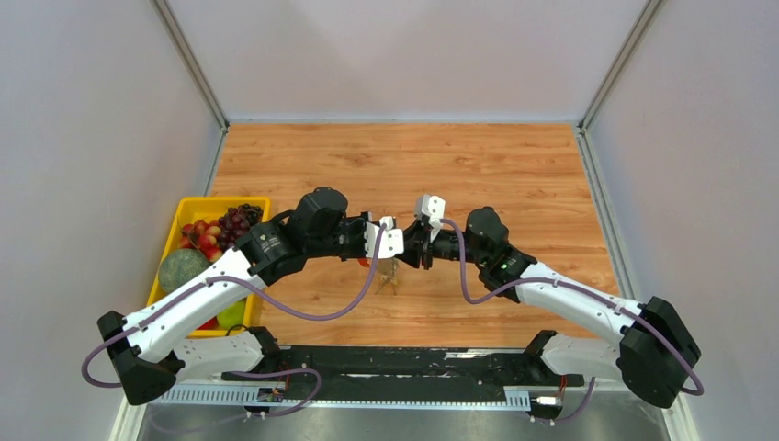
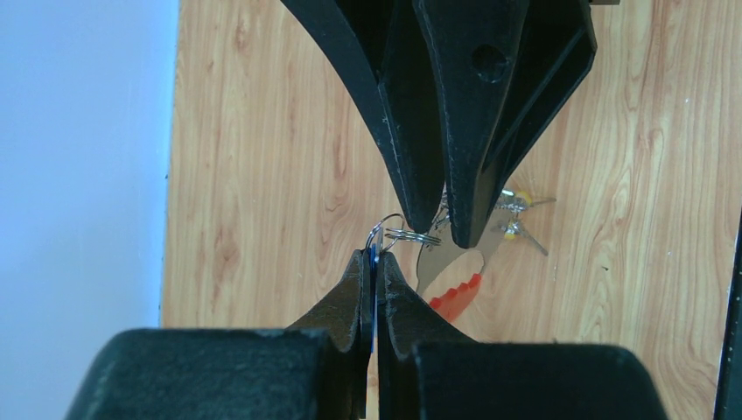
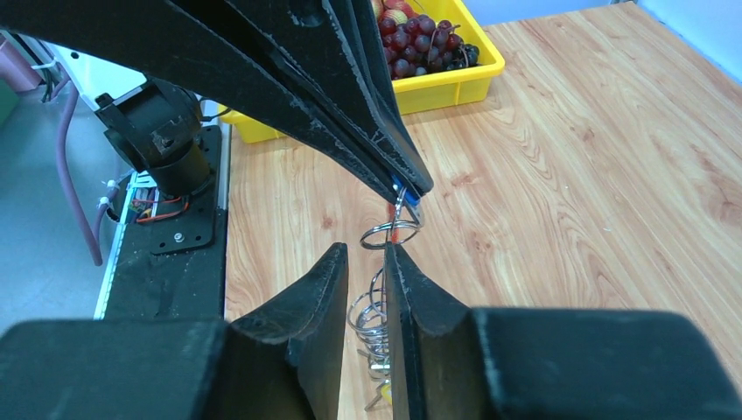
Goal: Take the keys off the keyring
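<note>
Between the fingers of the right pincer [image 3: 366, 252], which stood narrowly apart and clamped nothing yet, hung the keyring [image 3: 389, 232], its coils strung straight down toward the table [image 2: 262, 175]. Just above those tips the left pincer [image 2: 376, 262] was pinched flat on a blue-headed key [image 3: 402, 186], carrying the bunch. Other keys [image 2: 518, 203] and the red clip [image 2: 455, 297] lay below the right pincer, seemingly the nearer one for pulling.
</note>
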Controlling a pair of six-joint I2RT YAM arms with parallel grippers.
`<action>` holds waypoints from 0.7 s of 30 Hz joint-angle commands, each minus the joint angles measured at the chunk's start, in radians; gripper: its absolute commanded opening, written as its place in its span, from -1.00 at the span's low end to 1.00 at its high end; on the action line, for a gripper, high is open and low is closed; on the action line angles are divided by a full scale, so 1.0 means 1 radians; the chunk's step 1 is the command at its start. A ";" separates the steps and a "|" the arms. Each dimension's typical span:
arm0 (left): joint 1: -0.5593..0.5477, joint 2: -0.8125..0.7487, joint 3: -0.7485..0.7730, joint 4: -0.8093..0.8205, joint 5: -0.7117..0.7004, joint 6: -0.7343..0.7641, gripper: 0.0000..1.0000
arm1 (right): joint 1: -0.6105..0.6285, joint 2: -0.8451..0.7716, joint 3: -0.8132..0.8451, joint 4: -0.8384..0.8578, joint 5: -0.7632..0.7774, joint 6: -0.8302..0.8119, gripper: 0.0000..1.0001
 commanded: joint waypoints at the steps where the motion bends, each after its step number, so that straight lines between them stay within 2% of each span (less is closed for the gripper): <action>1: -0.007 -0.014 0.037 0.057 -0.008 -0.021 -1.00 | 0.015 0.006 0.018 0.060 -0.028 0.030 -0.52; 5: -0.007 -0.014 0.038 0.059 -0.007 -0.024 -1.00 | 0.022 0.025 0.029 0.062 -0.028 0.031 -0.67; 7: -0.007 -0.013 0.041 0.059 -0.006 -0.027 -1.00 | 0.023 0.031 0.031 0.065 -0.022 0.035 -0.67; 10: -0.007 -0.012 0.045 0.061 -0.010 -0.041 -1.00 | 0.024 0.039 0.034 0.072 -0.007 0.045 -0.57; 21: -0.007 -0.018 0.038 0.059 -0.011 -0.028 -1.00 | 0.026 -0.079 -0.016 0.036 0.005 -0.010 -0.55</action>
